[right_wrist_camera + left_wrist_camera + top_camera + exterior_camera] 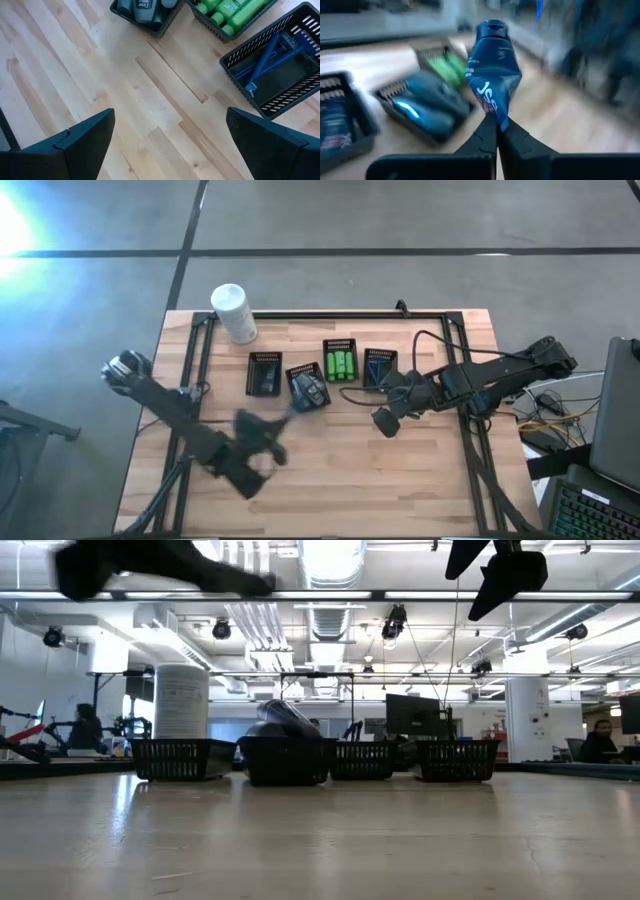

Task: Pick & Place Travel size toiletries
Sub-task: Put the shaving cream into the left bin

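Even, bright ceiling light; glare flares on the floor at far left. The left arm [215, 442] smears with motion blur, and its wrist view blurs beyond the sharp tube [492, 70].

Baskets: four black slatted ones [264, 373], in a row on the table beyond both grippers.
Green bottles [341, 365]: three, side by side in one basket.
Blue razors [267, 57]: at least two in the basket just ahead of the right gripper [167, 145]; exact count unclear.
Dark tubes [492, 65]: one pinched in the left gripper [496, 131], at least one more in the leftmost basket.
White canister [233, 313]: one.
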Controlling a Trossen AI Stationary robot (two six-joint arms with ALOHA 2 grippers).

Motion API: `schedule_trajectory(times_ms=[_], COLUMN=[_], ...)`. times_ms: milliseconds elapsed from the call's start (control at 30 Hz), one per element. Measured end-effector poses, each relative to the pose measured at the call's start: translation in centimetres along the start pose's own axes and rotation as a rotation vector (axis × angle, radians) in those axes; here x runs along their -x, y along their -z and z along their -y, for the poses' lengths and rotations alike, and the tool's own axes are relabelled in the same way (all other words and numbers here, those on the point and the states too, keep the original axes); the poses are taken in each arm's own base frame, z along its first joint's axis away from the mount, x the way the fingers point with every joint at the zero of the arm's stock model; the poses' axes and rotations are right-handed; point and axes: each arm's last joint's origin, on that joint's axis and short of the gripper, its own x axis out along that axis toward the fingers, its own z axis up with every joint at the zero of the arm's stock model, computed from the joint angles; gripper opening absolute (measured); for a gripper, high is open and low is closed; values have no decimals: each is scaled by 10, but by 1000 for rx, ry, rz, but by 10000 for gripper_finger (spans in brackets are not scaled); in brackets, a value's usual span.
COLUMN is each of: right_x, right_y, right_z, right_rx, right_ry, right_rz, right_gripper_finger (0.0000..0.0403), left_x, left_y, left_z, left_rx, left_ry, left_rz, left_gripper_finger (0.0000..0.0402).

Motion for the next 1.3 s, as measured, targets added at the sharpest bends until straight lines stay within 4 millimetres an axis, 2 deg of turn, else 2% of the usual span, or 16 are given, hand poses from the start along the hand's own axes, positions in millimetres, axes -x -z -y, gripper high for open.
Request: schedule_trajectory(times_ms=[33, 133, 267, 333, 433, 533, 600, 667, 733, 933, 1100, 1300], right_x=[0, 0, 0, 0, 0, 0, 0, 0, 0, 0, -1, -2], right_y=[0, 0, -2, -2, -2, -2, -2, -2, -2, -3, -5, -7], right_z=[0, 0, 1, 1, 0, 0, 1, 1, 1, 2, 4, 5], right_rx=[-1, 5, 19, 22, 23, 23, 25, 28, 31, 36, 33, 33], right_ry=[2, 7, 29, 29, 28, 28, 31, 31, 34, 42, 50, 55], right_rz=[3, 13, 49, 53, 52, 52, 51, 50, 49, 57, 60, 62], right_gripper_finger=[379, 379, 379, 379, 379, 379, 379, 379, 379, 379, 379, 379], left_x=[11, 17, -13, -27, -40, -49, -55, -59, -64, -81, -84, -88], left_y=[-5, -16, -45, -58, -76, -86, -85, -81, -75, -50, -40, -41], left_z=[-9, -33, -46, -56, -81, -109, -120, -122, -121, -144, -153, -149], left_rx=[82, -48, 98, 95, -1, -174, -329, -483, -559, -515, -481, -449], left_ry=[-17, -103, -217, -286, -445, -613, -630, -553, -494, -559, -567, -526], left_rz=[63, 68, 46, 48, 19, -193, -354, -505, -550, -603, -624, -589], left_gripper_finger=[2, 1, 1, 1, 1, 2, 4, 5, 4, 3, 9, 64])
